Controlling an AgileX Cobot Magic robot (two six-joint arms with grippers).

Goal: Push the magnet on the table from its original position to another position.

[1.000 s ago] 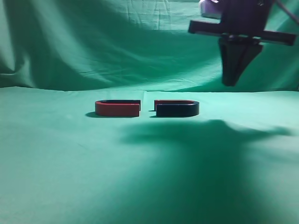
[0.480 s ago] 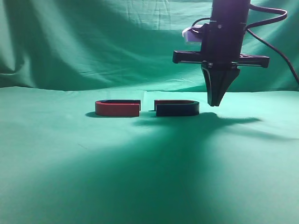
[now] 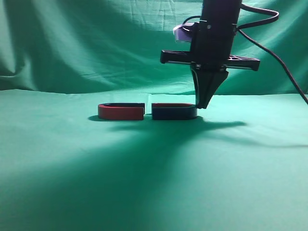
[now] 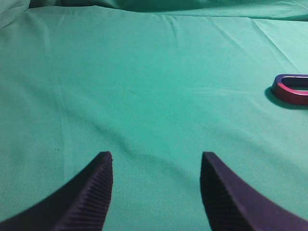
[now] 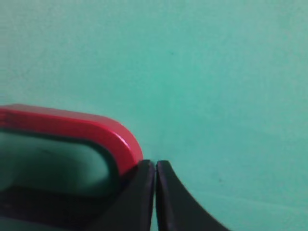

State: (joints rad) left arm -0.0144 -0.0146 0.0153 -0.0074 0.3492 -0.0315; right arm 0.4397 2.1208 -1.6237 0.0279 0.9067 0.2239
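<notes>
Pushing a dark, red-topped U-shaped magnet [image 3: 174, 111] with the closed, empty right pincer [image 3: 204, 103].
Just beyond, a red U-shaped magnet [image 3: 121, 111] may snap together with it.

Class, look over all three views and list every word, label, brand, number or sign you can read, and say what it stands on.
None can be read in any view.
Red magnet: plain, no lettering visible.
Dark magnet: plain, no N or S marks visible.
Right gripper: black, no brand or label visible.
Left gripper: only ribbed pads, no text.
Green cloth: unmarked.
</notes>
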